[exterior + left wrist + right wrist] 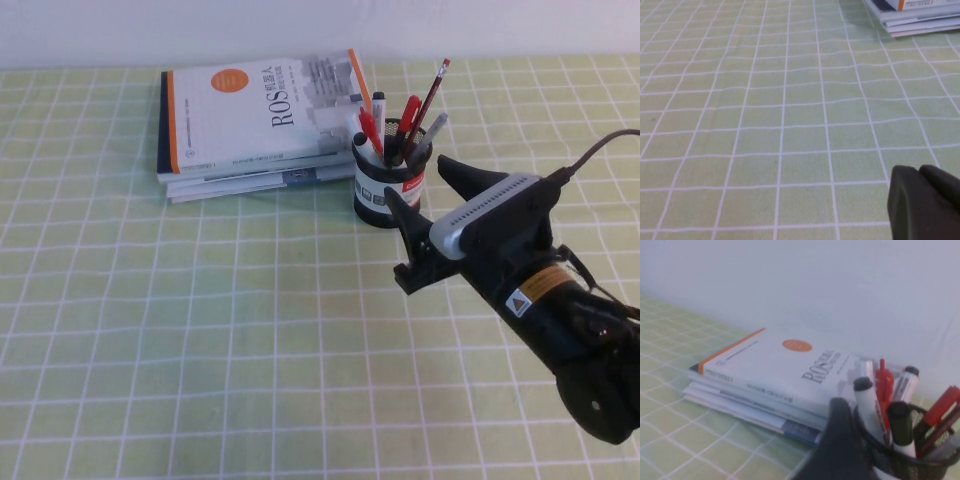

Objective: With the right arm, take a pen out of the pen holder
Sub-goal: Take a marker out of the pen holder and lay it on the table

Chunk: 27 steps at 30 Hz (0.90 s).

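I see the pen holder (388, 192), a black mesh cup with a white band, standing upright at the far middle of the surface (200, 330). All its pens (370, 130), red and black-capped, stand inside, leaning outward.

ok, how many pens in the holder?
6 visible: red pen, white marker, black marker, red marker, red-black pencil, grey pen, all in the pen holder. Others may hide. Right gripper open beside it; left gripper over bare cloth.

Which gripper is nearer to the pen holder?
Right. The right gripper, jaws open, is right at the holder; the left gripper is over the cloth, with no holder in its view.
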Tool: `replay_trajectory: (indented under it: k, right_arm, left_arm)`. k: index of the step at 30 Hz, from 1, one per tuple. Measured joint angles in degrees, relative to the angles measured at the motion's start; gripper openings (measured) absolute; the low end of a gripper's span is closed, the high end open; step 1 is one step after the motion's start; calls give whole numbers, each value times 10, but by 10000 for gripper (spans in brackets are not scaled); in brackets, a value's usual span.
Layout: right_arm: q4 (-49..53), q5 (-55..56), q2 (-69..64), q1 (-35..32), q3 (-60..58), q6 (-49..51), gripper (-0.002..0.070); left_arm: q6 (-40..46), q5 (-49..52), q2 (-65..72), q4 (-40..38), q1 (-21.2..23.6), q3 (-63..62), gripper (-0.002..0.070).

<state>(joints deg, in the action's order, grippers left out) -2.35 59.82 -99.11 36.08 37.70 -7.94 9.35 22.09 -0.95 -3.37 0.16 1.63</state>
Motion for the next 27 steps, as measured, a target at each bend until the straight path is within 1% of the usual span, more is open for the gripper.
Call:
replay_trajectory:
  k: [3, 7, 16, 21, 27]
  right_arm:
    - [0, 37, -26, 0, 4, -18, 450]
    - [0, 41, -47, 0, 30, -24, 450]
    - [-1, 10, -87, -4, 110, -52, 441]
    - [-15, -8, -114, -18, 136, -53, 431]
    - [-23, -34, -130, -18, 160, -88, 429]
  left_arm:
    - [0, 0, 0, 0, 0, 0, -5]
    - [0, 0, 0, 0, 0, 0, -5]
    - [0, 0, 0, 0, 0, 0, -5]
    - [0, 0, 0, 0, 0, 0, -5]
    - [0, 0, 0, 0, 0, 0, -5]
